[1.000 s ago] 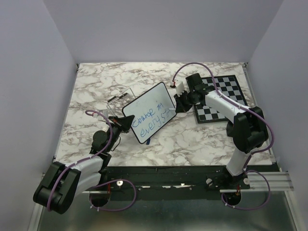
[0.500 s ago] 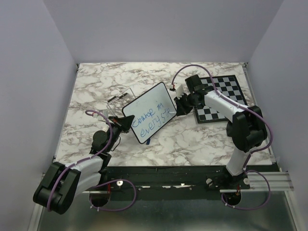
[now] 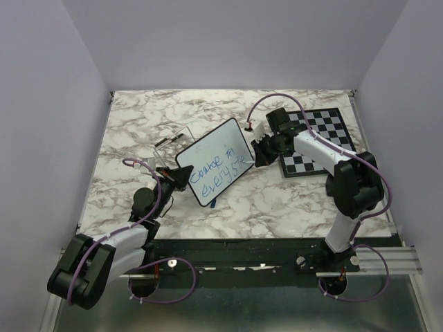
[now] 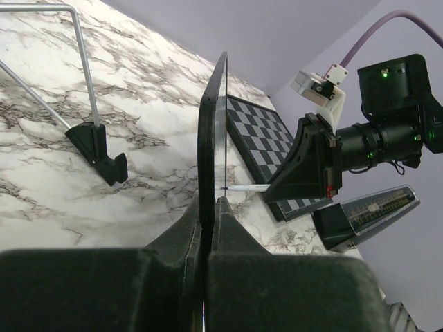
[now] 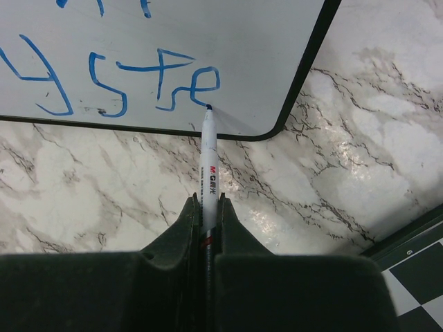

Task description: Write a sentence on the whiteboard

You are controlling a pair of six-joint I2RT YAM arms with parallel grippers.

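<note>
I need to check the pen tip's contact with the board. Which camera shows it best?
Right wrist: the pen tip meets the whiteboard beside the blue writing. Left wrist shows a thin sliver; in the top view it's too small.

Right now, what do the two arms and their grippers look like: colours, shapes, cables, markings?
The left arm and right arm share one build: black rounded joints, white covers on the long segments. A thin purple cable loops along each. The left gripper and right gripper have black wedge-shaped fingers. A small white bracket sits on the right wrist, beside a green light.
</note>
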